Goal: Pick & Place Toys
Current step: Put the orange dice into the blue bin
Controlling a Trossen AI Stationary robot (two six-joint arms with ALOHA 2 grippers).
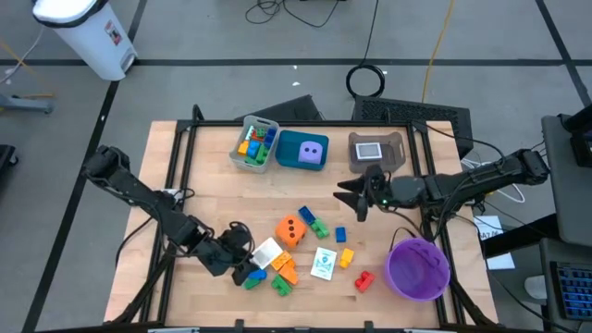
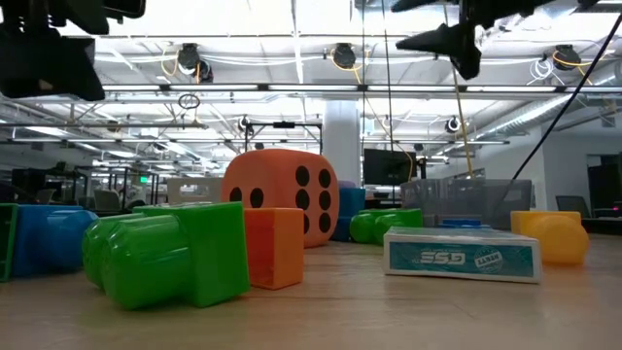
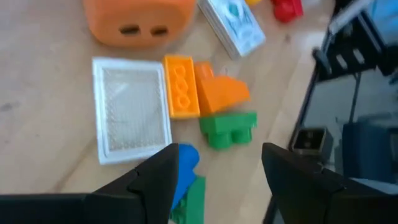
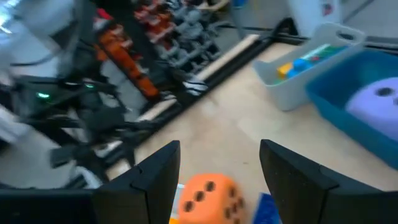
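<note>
Wooden table (image 1: 213, 185): L end effector (image 1: 242, 268) low, R end effector (image 1: 356, 196) raised, both open.

Orange die (image 1: 291, 229) sits mid-table, black dots showing; purple die (image 1: 313, 154) rests in the far teal tray; more coloured bricks (image 1: 254, 144) fill the far grey tray beside it. Near the front edge lie loose bricks: orange (image 3: 181, 86) and green (image 3: 227, 129) touching, a blue one (image 3: 186, 160), yellow (image 1: 347, 256) and red (image 1: 364, 280) to the right; one white card (image 3: 131, 109) lies flat beside the orange brick, another (image 1: 324, 264) right of it.
</note>
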